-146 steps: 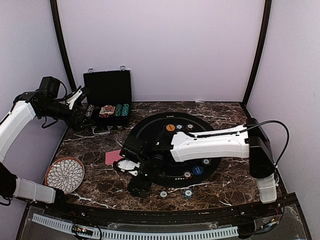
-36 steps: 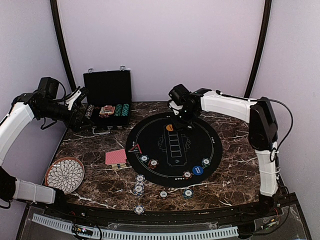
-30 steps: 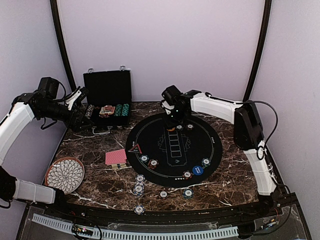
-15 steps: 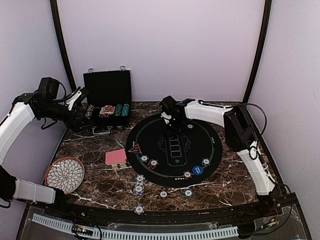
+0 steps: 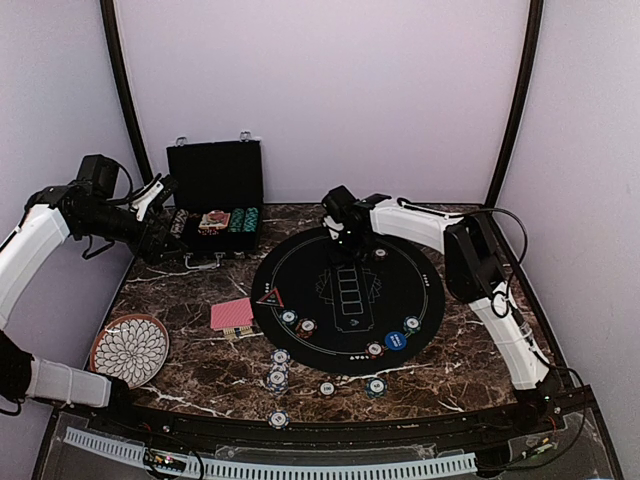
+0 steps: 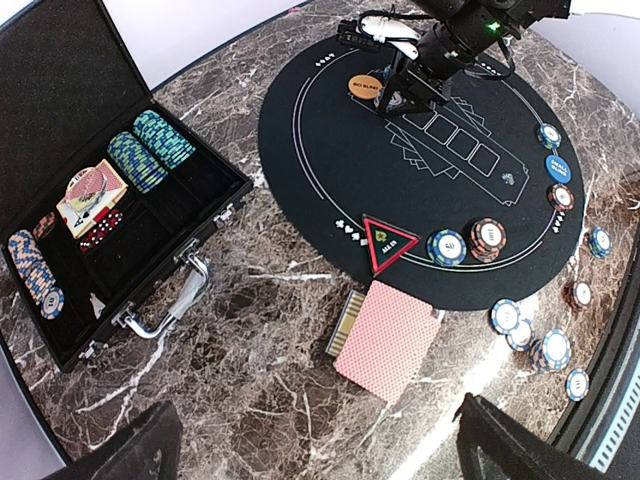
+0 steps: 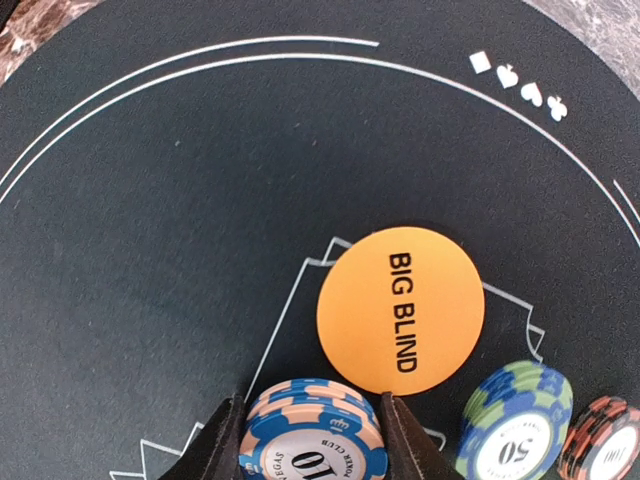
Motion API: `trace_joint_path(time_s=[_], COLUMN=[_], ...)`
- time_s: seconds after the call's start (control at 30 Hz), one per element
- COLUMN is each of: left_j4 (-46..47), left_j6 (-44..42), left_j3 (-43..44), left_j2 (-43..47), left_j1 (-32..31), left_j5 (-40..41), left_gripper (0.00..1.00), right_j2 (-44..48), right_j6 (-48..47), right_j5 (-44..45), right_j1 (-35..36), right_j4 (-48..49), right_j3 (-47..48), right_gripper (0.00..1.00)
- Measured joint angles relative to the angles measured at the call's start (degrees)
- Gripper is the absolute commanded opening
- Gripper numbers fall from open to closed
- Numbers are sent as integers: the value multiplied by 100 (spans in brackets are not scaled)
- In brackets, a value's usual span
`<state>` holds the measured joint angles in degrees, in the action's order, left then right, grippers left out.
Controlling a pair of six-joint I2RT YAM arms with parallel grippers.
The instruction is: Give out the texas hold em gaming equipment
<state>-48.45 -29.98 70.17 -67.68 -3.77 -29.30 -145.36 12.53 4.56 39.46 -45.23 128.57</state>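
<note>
The mat (image 5: 400, 290) is black with white lines, the button (image 7: 401, 310) orange with black lettering, the chips (image 7: 313, 440) blue-and-peach striped — another (image 7: 515, 421) blue and green — and the table (image 5: 190, 370) brown marble veined white.

An orange "BIG BLIND" button (image 7: 401, 311) is laid flat at the felt mat's far side, beside a small stack of blue-and-peach poker chips (image 7: 312, 435). Red-backed playing cards (image 6: 387, 338) are stacked near a red-edged black triangle marker (image 6: 389, 240).
</note>
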Motion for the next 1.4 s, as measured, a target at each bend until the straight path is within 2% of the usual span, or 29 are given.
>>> trace_joint_path(time_s=[0.1,0.13,0.23,0.27,0.47,0.63,0.9,1.0,1.17,1.27,1.4], left_j4=[2,2,4,4,4,2,0,-7,-11,-15,-39], left_j6=[0,-2,-2,-2,-2,-2,-2,0,0,0,-2], left_j3=[0,0,0,0,0,0,0,0,2,2,2], left_j2=[-13,-22,-37,-44,-52,-52,-52,-52,-52,-52,-52], left_j1=[0,0,0,0,0,0,0,0,0,0,0], left_j5=[7,11,26,28,44,44,39,37,42,42,42], left_gripper=[99,99,99,99,99,99,99,99,99,99,99], right_j2=[-74,-96,-105,-105,-76,-68,164,501,1746,2752,3523], right_j6=[0,0,0,2,-4,9,-4,-31,-140,-177,-146], right_j5=[20,22,15,13,37,149,479,586,708,704,439], right_j1=[-22,-26,-31,-31,-31,-7,98,192,601,1119,1967], right_j4=[7,11,33,37,155,238,208,201,350,551,667], right_j3=[120,149,166,166,72,63,96,48,-732,-1644,-2520], right_gripper=[0,5,29,34,50,57,57,59,72,79,88])
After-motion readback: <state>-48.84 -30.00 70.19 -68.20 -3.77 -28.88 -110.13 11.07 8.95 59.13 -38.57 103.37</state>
